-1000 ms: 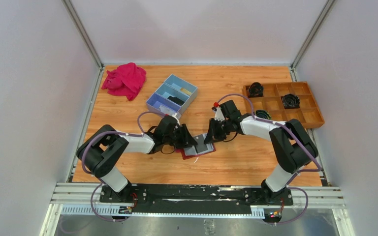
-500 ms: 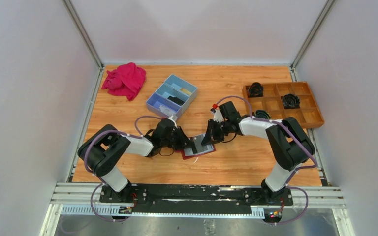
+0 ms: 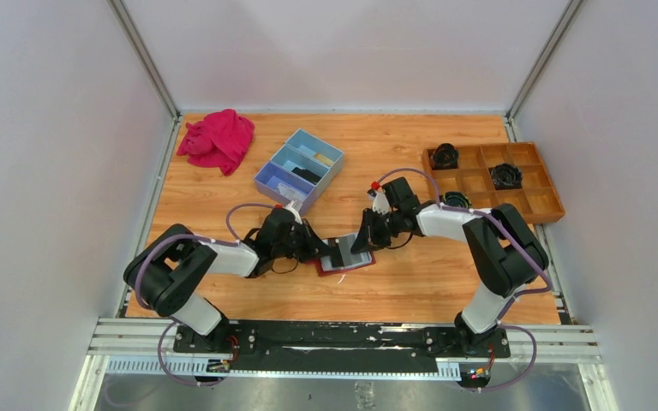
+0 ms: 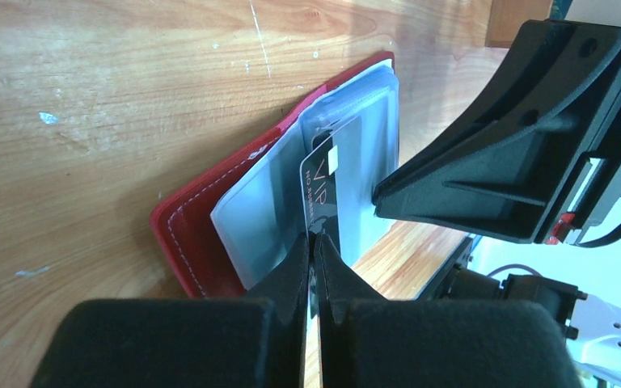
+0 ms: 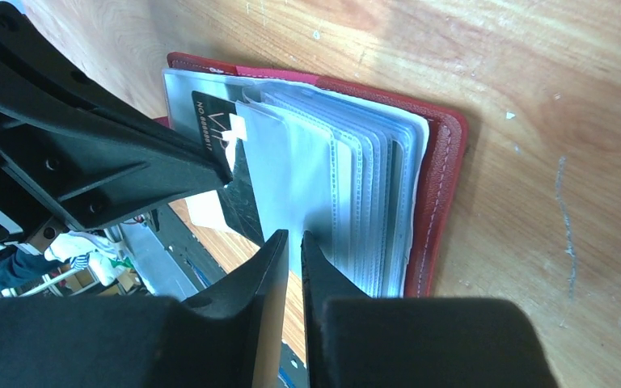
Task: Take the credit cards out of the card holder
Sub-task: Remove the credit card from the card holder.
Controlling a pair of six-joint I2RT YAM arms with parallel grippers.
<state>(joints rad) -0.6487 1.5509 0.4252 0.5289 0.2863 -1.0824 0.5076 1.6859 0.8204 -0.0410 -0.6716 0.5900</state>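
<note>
The dark red card holder (image 3: 361,259) lies open on the table between both arms, its clear pockets fanned out (image 5: 441,162) (image 4: 186,234). My left gripper (image 3: 324,250) (image 4: 314,239) is shut on the near edge of a dark credit card (image 4: 323,190) (image 5: 213,123) that sticks partly out of a pocket. From the other side, my right gripper (image 3: 361,242) (image 5: 293,236) is pinched on the edge of a clear pocket sheet (image 5: 291,174) of the holder. The other pockets look grey, and I cannot tell what they hold.
A blue three-compartment box (image 3: 300,167) stands just behind the left arm. A pink cloth (image 3: 218,139) lies at the back left. A wooden divided tray (image 3: 557,205) with black items sits at the right edge. White walls close in three sides.
My left gripper has closed onto the dark card and drawn back slightly to the left. The right gripper shifted a little left at first and now keeps its grip.
</note>
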